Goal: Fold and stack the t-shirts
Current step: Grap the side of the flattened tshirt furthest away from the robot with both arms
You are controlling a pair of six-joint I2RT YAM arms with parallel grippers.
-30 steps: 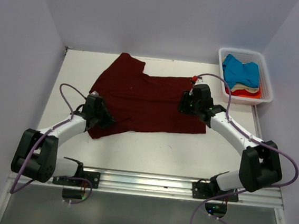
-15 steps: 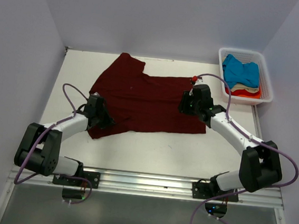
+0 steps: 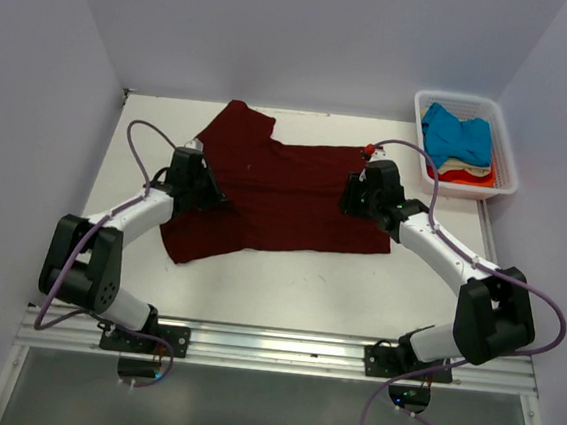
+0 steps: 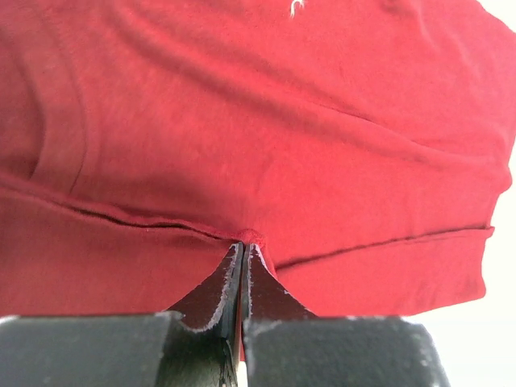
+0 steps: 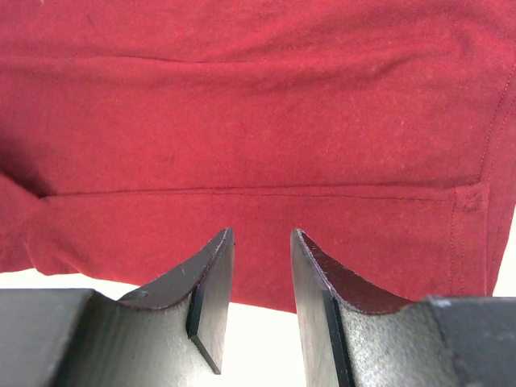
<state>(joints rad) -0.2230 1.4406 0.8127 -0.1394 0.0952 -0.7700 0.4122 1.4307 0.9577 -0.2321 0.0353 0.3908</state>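
A dark maroon t-shirt [image 3: 285, 193] lies spread on the white table, one sleeve pointing to the far left. My left gripper [image 3: 210, 195] sits at its left side, shut on a pinched fold of the maroon cloth [image 4: 244, 238] beside a hem seam. My right gripper [image 3: 348, 195] hovers over the shirt's right part, jaws open a moderate way with nothing between them [image 5: 260, 235]; the maroon cloth [image 5: 258, 121] lies just beyond the tips. A bright blue t-shirt [image 3: 457, 134] tops a cream one [image 3: 464, 168] and an orange-red one [image 3: 470, 177] in the basket.
The white slatted basket [image 3: 507, 159] stands at the table's far right corner. Purple cables loop off both arms. Grey walls close in the left, back and right sides. A metal rail [image 3: 271, 344] runs along the near edge.
My left gripper has closed on the shirt's cloth and moved away from the near edge, up along the shirt's left side. The right arm has barely moved.
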